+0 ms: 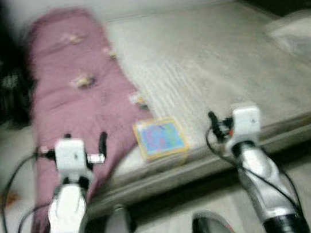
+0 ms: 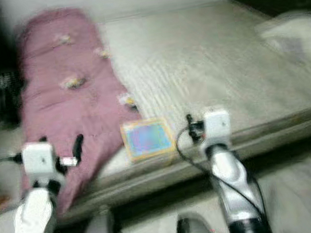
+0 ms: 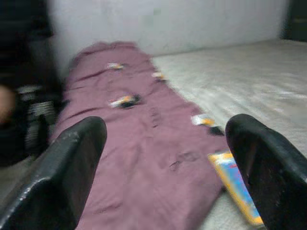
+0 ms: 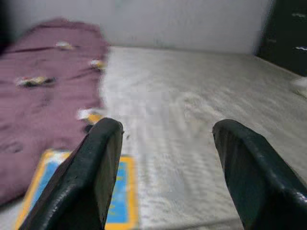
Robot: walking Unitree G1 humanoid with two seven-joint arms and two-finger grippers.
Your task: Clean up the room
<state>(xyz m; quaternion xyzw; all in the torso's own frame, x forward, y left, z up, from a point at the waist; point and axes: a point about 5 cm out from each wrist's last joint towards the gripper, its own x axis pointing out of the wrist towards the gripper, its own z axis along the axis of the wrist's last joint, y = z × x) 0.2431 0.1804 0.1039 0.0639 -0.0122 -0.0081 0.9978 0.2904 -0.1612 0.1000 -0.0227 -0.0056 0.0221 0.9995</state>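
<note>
blurred all over, the head views look down on a low bed [image 1: 212, 68] with a pale grey mattress against a white wall. a mauve blanket [image 1: 75, 99] lies along the bed's left side and spills over the near edge toward the floor. several small figures [image 1: 84, 80] are printed on the blanket; they are too smeared to identify, beyond pale and orange-black flecks in the left wrist view. a flat square book [image 1: 159, 138] with a yellow border and blue cover rests on the mattress at the near edge, just beside the blanket. at the bed's far right lies a pale heap, perhaps a pillow [image 1: 300, 32], cut off by the frame. dark furniture stands behind it, hard to make out. at the far left, a dark mass and an orange blur cannot be told apart.

both silver arms reach forward in front of the bed's near edge. the left claw [image 3: 163, 158] hovers over the hanging blanket, its fingers [image 3: 72, 167] spread wide and released, holding nothing. the right claw [image 4: 165, 167] hangs near the mattress edge, to the right of the book, fingers [image 4: 96, 172] likewise apart and empty. the book's corner shows between them in the right wrist view. at the bottom of the head views two rounded grey shapes are cut off.
</note>
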